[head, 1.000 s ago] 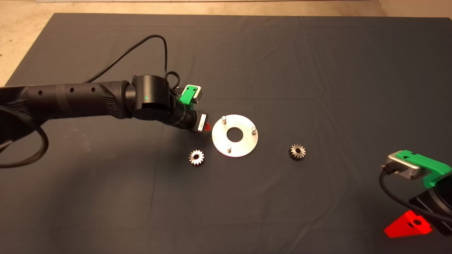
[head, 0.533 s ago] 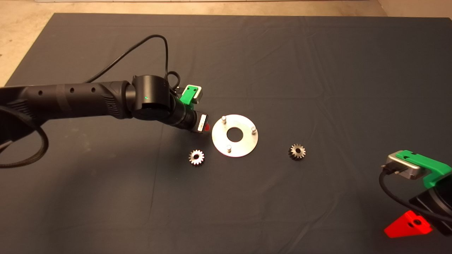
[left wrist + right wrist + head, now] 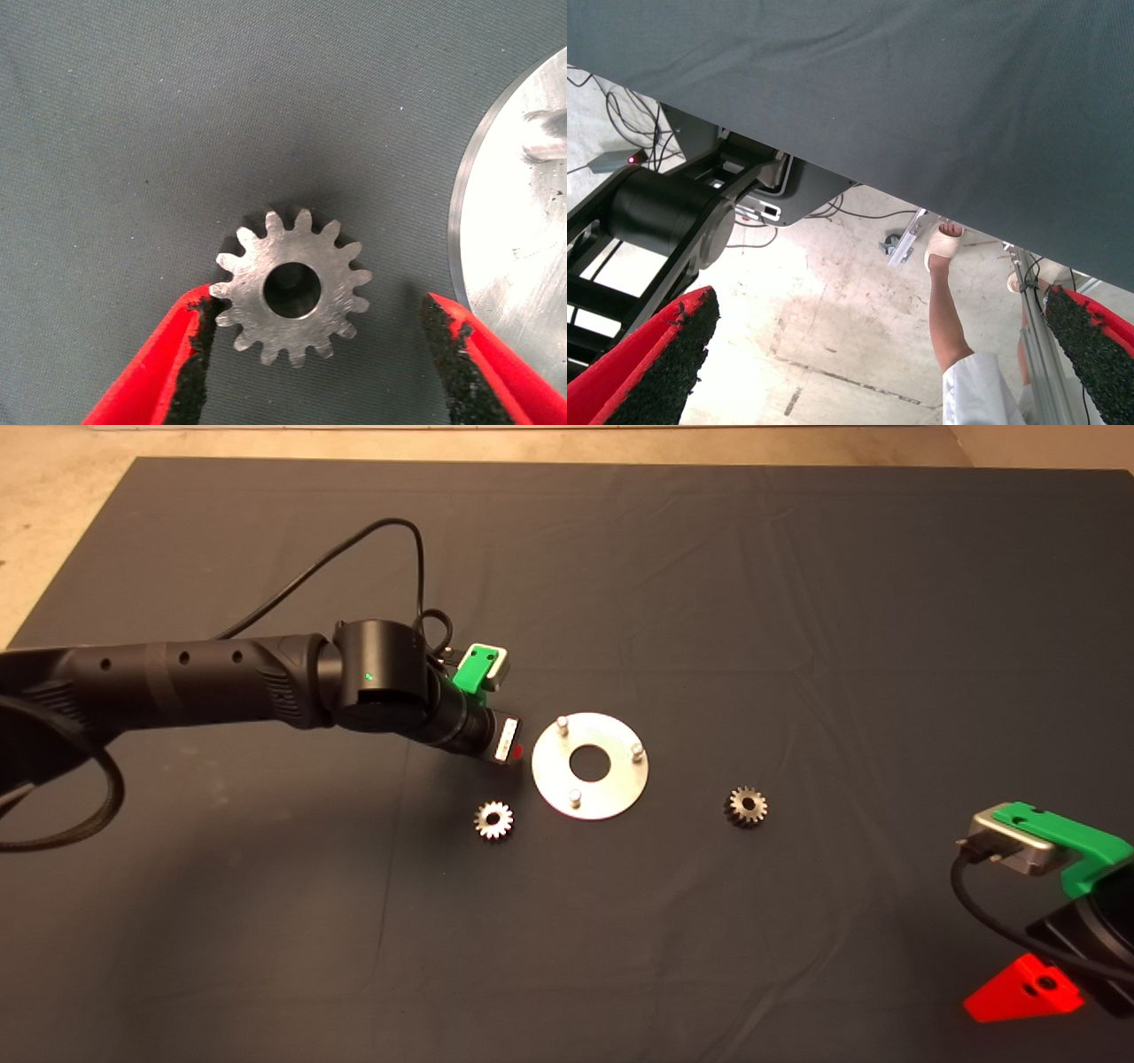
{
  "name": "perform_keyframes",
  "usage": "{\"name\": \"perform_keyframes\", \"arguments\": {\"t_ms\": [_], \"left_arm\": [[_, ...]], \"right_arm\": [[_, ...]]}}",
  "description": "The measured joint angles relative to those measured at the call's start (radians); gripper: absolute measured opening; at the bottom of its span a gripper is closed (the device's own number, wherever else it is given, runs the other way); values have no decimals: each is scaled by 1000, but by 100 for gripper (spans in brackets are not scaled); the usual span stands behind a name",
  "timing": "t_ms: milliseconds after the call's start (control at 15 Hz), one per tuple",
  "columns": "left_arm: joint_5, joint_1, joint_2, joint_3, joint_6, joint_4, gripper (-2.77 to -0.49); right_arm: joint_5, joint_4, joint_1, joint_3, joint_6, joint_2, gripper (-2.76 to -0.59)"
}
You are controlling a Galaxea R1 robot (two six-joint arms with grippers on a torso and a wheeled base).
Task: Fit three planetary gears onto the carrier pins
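A planetary gear (image 3: 292, 288) lies flat on the mat between the open fingers of my left gripper (image 3: 317, 310). One pad (image 3: 197, 341) is right at its teeth; the other pad (image 3: 447, 350) stands apart from it. In the head view this gear is hidden under the left gripper (image 3: 512, 746), just left of the shiny disc (image 3: 611, 784). The three carrier pins (image 3: 560, 724) are bare; the disc edge (image 3: 518, 230) shows beside the gear. Two more gears lie on the mat, one (image 3: 493, 819) at the disc's lower left, one (image 3: 747, 806) to its right.
My right gripper (image 3: 1023, 988) is parked at the mat's lower right, open and empty (image 3: 877, 354). Its wrist view looks past the mat's edge at the floor, a black stand (image 3: 664, 217) and a person's leg (image 3: 948, 310). A black cable (image 3: 354, 549) loops above the left arm.
My left arm has shifted very slightly and the red fingertip shows less in the head view. The gears, the disc and the right arm have not moved.
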Motion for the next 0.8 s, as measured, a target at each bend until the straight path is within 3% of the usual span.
{"name": "perform_keyframes", "arguments": {"t_ms": [800], "left_arm": [[4,0,2,-2,1,0,-202]], "right_arm": [[0,0,0,0,0,0,-61]]}}
